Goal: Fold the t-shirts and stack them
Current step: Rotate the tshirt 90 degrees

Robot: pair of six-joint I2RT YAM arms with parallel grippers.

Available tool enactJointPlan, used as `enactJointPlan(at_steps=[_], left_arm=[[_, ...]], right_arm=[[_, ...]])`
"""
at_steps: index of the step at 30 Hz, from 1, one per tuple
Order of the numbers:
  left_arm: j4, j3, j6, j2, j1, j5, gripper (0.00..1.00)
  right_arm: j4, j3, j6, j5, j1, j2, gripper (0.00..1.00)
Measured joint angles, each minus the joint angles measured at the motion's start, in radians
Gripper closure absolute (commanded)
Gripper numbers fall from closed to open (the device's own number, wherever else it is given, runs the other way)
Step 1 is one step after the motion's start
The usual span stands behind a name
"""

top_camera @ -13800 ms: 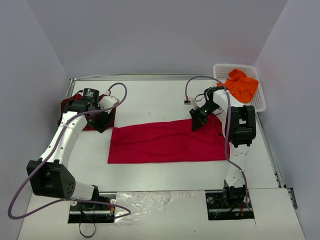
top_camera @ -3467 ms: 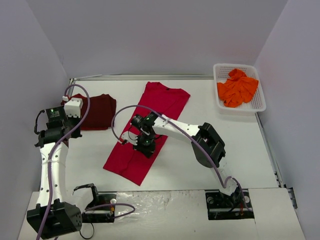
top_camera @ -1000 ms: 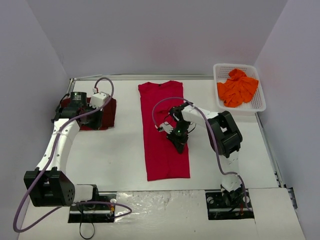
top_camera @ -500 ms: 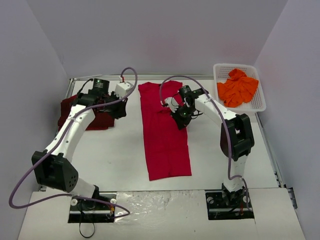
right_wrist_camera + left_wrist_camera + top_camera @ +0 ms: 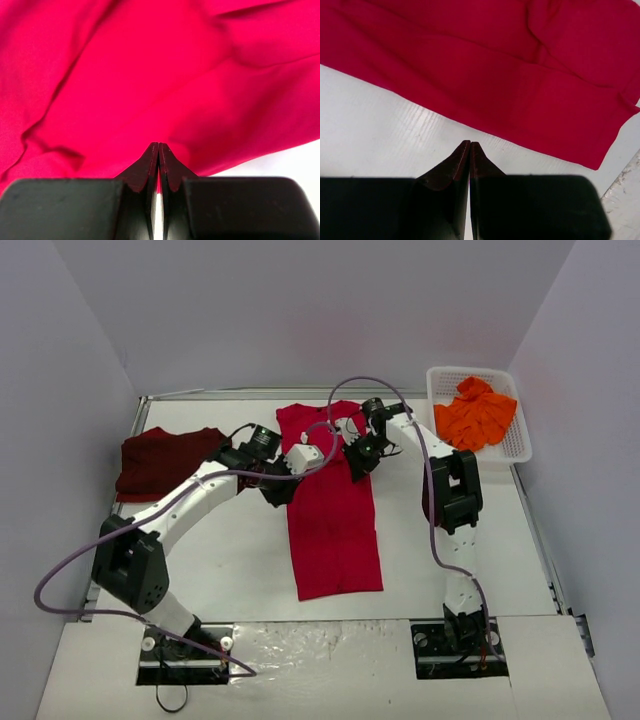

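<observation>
The red shirt (image 5: pixel 332 510) lies between two closed, empty claws: the left claw (image 5: pixel 470 146) at its 9 o'clock edge, the right claw (image 5: pixel 158 147) at 1 o'clock. A maroon shirt (image 5: pixel 165 460) lies farther toward 9 o'clock.

Seen from above, the red t-shirt (image 5: pixel 335 530) has its 1 o'clock corner hidden under the right arm's fingers (image 5: pixel 356 466). Its 10 o'clock edge is hidden under the left arm's fingers (image 5: pixel 279 490). Both wrist views cut the cloth off at their borders (top and both sides alike). The orange t-shirt (image 5: pixel 476 415) is too crumpled for its outline to be read.
</observation>
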Motion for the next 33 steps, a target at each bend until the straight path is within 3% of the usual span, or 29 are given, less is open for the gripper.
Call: enactJointPlan(at_steps=[18, 33], left_arm=[[0.153, -0.012, 0.011, 0.289, -0.107, -0.082, 0.98], [0.174, -0.003, 0.007, 0.360, -0.128, -0.086, 0.98]], right_arm=[[-0.001, 0.076, 0.028, -0.037, -0.049, 0.093, 1.00], [-0.008, 0.095, 0.047, -0.059, -0.074, 0.134, 1.00]])
